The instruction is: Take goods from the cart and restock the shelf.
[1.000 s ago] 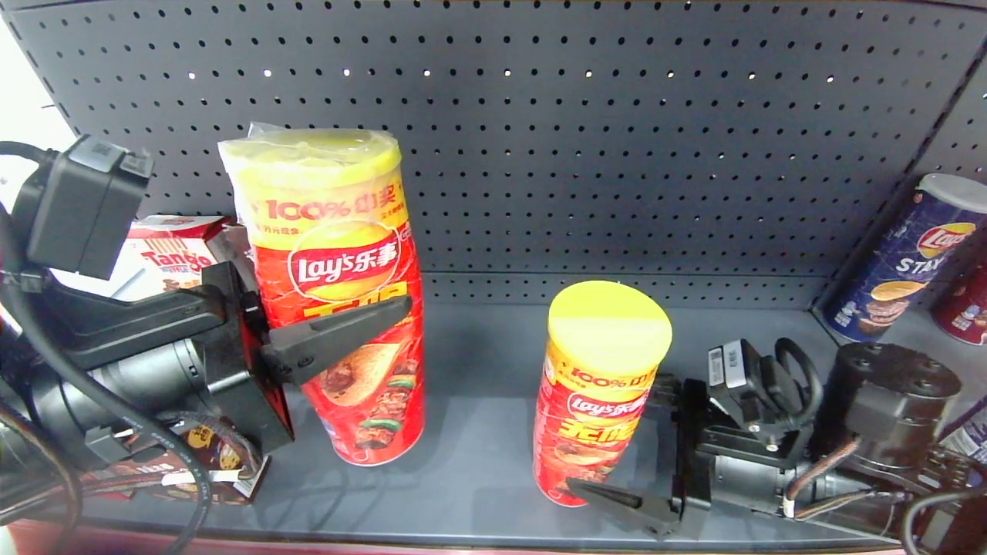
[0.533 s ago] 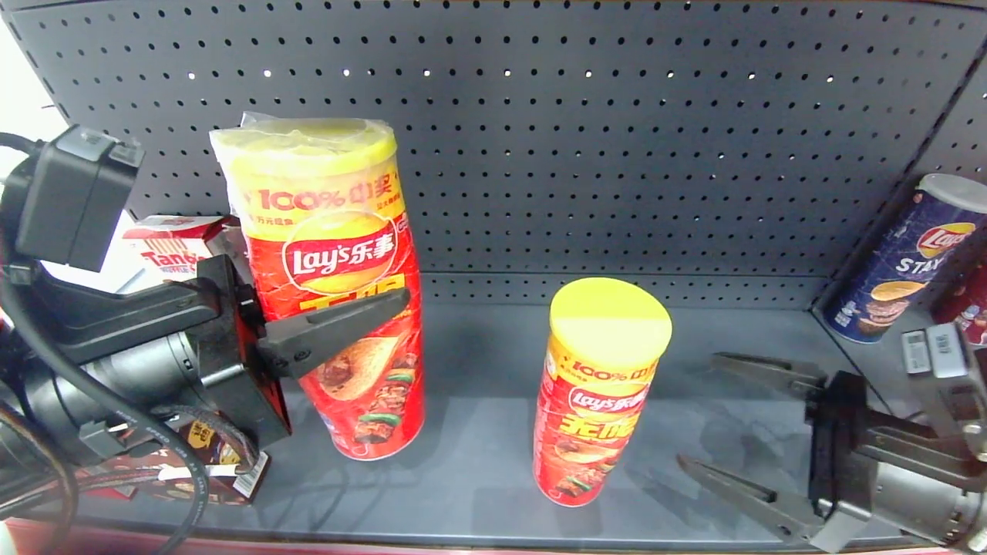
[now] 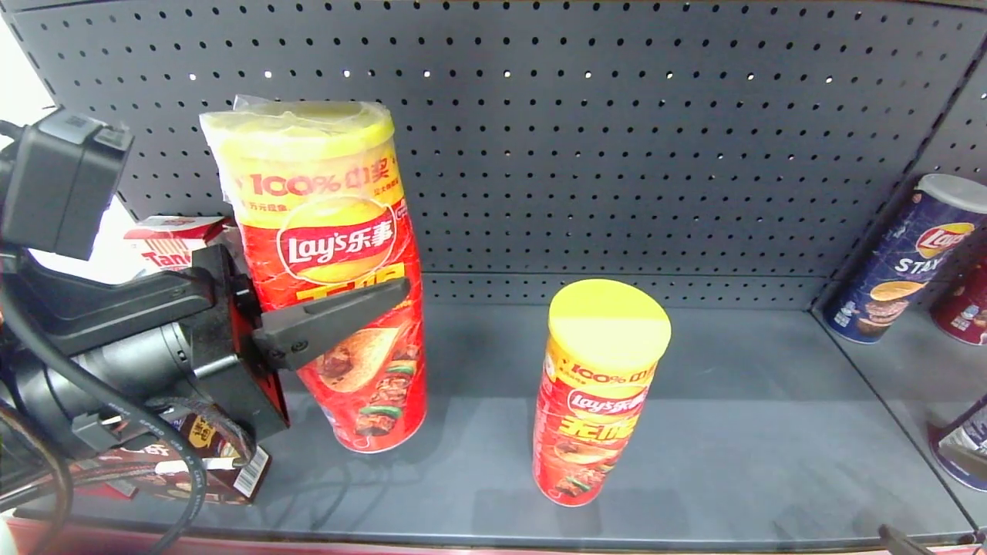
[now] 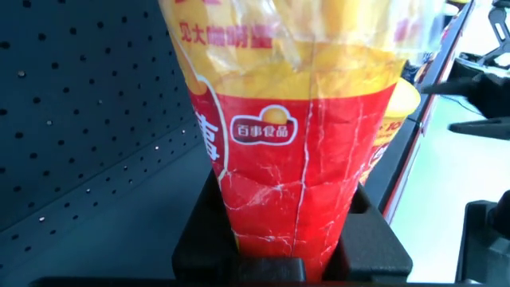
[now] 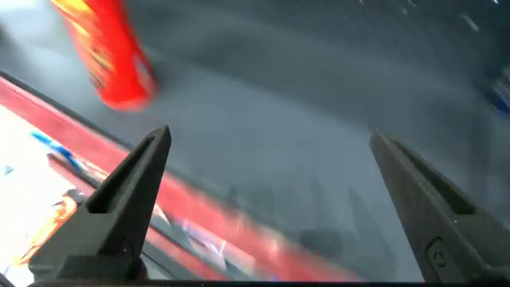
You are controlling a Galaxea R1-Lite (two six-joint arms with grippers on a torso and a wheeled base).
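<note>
My left gripper [image 3: 362, 302] is shut on a tall plastic-wrapped pack of red and yellow chips cans [image 3: 328, 254], held upright at the left of the grey shelf [image 3: 756, 432]. I cannot tell whether its base touches the shelf. In the left wrist view the pack [image 4: 295, 159] sits between the jaws. A single red chips can with a yellow lid [image 3: 597, 393] stands alone mid-shelf. My right gripper [image 5: 269, 137] is open and holds nothing, off the shelf's front right edge. The red can [image 5: 111, 56] lies well beyond it.
A blue chips can [image 3: 910, 262] and a red one [image 3: 964, 308] lean at the far right, behind a divider. A wafer box [image 3: 166, 247] and a chocolate box [image 3: 193, 462] sit behind and under my left arm. The pegboard wall [image 3: 586, 139] closes the back.
My right gripper, which stood around the single can, has drawn back to the right and almost out of the head view, open. My left gripper has lifted the wrapped pack slightly.
</note>
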